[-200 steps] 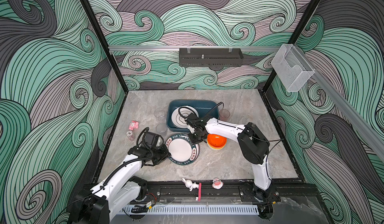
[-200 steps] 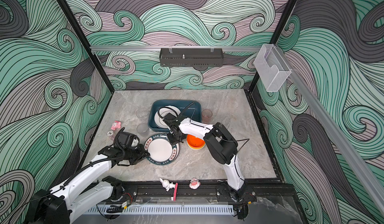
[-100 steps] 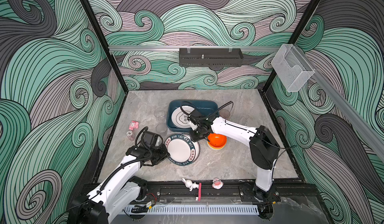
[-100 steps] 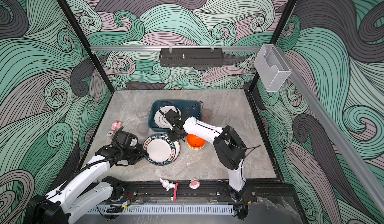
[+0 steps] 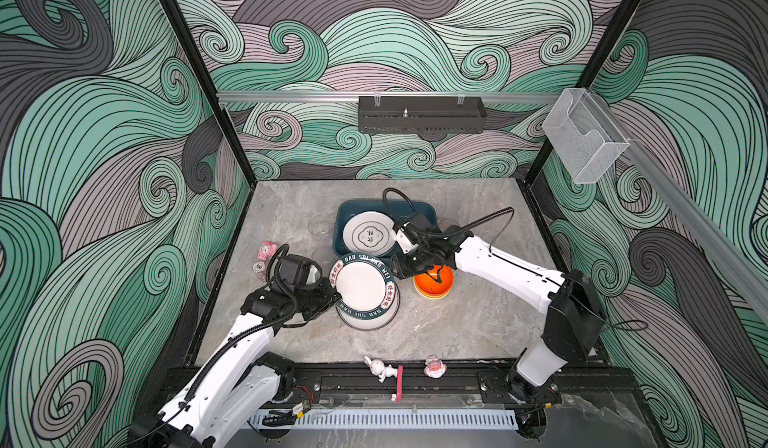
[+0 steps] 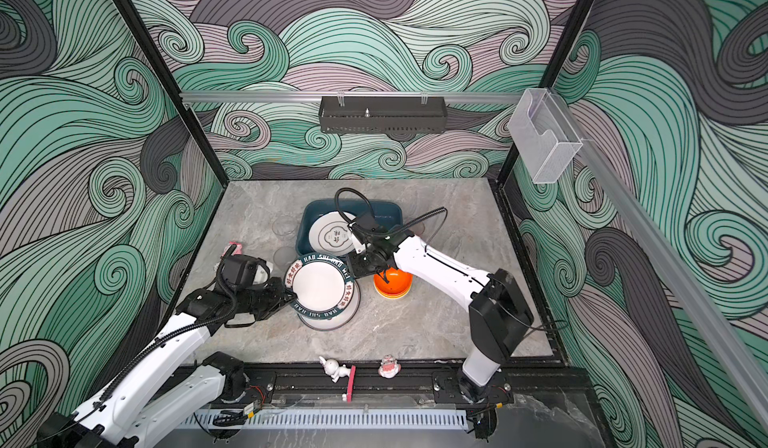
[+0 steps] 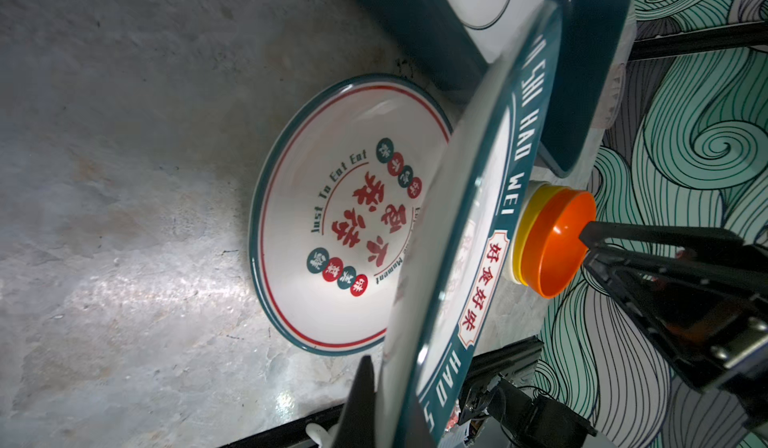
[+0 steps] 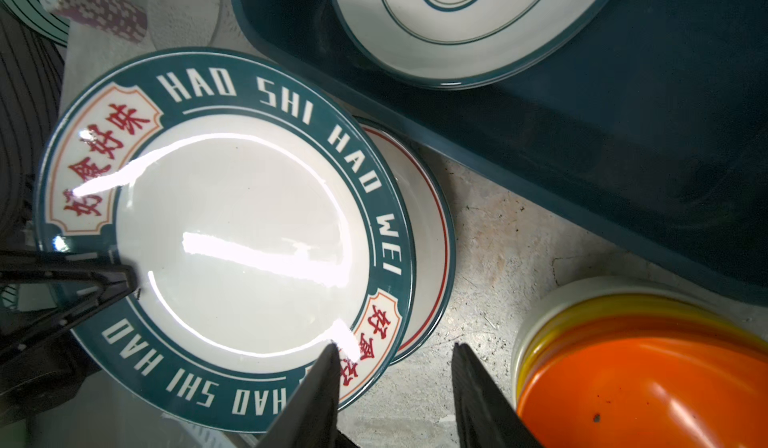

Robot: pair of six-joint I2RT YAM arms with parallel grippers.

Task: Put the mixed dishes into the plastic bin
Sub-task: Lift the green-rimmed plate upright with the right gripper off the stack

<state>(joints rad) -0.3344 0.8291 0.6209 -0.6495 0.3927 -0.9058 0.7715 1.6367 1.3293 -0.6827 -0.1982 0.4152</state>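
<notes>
Front of teal bin [image 5: 427, 212]: left jaws clamp lifted green-rimmed plate [image 5: 363, 286]; right jaws, shut a second ago, now parted, empty, likely to help carry it in.

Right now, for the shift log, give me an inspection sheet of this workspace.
Surface: grey marble tabletop, no spills seen.
Job's things: teal bin holds a white plate; HAO SHI HAO WEI plate tilted above a red-lettered plate; stacked bowls, orange on top; clear glasses beside the bin.
Clutter: pink figurines at left; rabbit figurine on the front rail.
Grippers: left gripper shut on the HAO SHI HAO WEI plate; right gripper open, empty.
Cables: black cable loop above the bin.
Surroundings: patterned walls, black tray, white wire-mesh basket.
</notes>
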